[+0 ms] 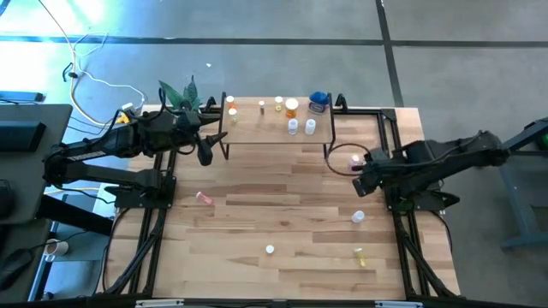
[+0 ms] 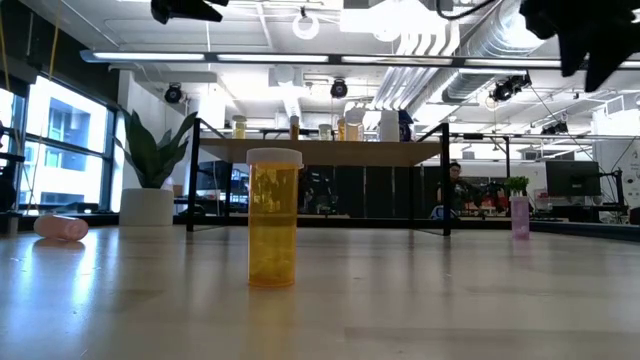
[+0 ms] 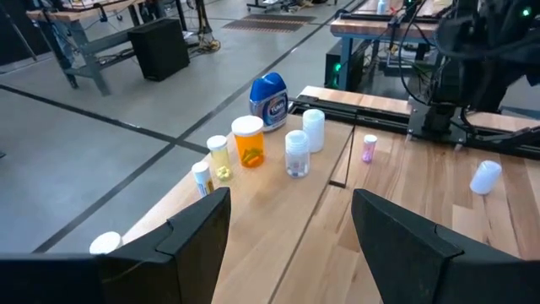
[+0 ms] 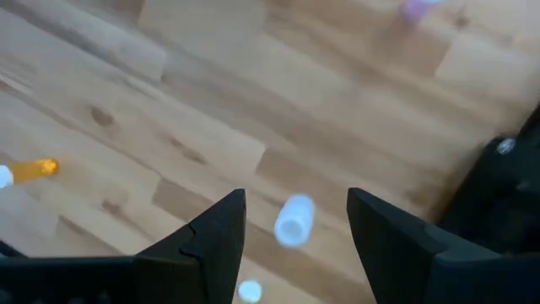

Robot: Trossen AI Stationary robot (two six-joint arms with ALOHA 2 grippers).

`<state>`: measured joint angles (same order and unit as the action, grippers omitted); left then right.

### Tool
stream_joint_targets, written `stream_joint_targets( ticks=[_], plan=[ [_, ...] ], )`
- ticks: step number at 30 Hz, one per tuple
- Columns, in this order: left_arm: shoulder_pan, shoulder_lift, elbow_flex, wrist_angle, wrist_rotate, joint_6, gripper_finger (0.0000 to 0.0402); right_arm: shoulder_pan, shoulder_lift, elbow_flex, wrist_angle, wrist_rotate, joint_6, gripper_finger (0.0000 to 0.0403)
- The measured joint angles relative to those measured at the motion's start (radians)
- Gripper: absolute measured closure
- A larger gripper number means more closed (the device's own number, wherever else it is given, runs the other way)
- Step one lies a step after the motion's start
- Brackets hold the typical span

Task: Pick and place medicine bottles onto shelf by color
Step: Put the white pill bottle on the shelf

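The shelf (image 1: 276, 137) stands at the table's far side with several medicine bottles on it, among them a blue one (image 3: 269, 101), an orange one (image 3: 248, 141) and white ones (image 3: 313, 129). My left gripper (image 1: 205, 154) hovers open beside the shelf's left end and touches nothing. My right gripper (image 4: 295, 245) is open and points down above a white bottle (image 4: 294, 221) on the table at the right (image 1: 358, 216). Other bottles on the table are a pink one lying at the left (image 1: 204, 198), a pink upright one (image 1: 354, 159), a yellow one (image 2: 273, 230) and a yellow one lying down (image 1: 360, 255).
A potted green plant (image 1: 181, 94) stands beside the shelf's left end. Dark metal frames (image 1: 145, 231) run along the table's left and right sides. Tabletop with several bottles on it lies between the shelf and the near edge.
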<state>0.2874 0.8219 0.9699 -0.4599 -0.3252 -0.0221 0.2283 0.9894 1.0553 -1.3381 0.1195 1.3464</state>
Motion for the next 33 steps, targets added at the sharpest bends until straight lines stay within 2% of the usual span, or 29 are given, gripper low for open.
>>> stream_joint_targets(
  ticks=[8,17,25,29,33],
  plan=[
    [0.000,0.000,0.000,0.000,0.000,0.019,0.0165,0.075,0.000,-0.150,0.103,-0.120,0.163,0.0205],
    [0.000,0.000,0.000,0.000,-0.001,0.042,0.0165,0.170,0.000,-0.294,0.313,-0.167,0.316,0.0205],
    [0.000,0.000,0.000,0.011,-0.003,0.037,0.0165,0.235,0.015,-0.339,0.333,-0.101,0.381,0.0206],
    [0.000,0.000,0.000,0.018,-0.010,0.035,0.0165,0.263,0.059,-0.339,0.330,-0.041,0.370,0.0206],
    [0.000,0.000,0.000,0.018,-0.030,0.034,0.0165,0.290,0.121,-0.339,0.341,-0.033,0.356,0.0206]
  ],
)
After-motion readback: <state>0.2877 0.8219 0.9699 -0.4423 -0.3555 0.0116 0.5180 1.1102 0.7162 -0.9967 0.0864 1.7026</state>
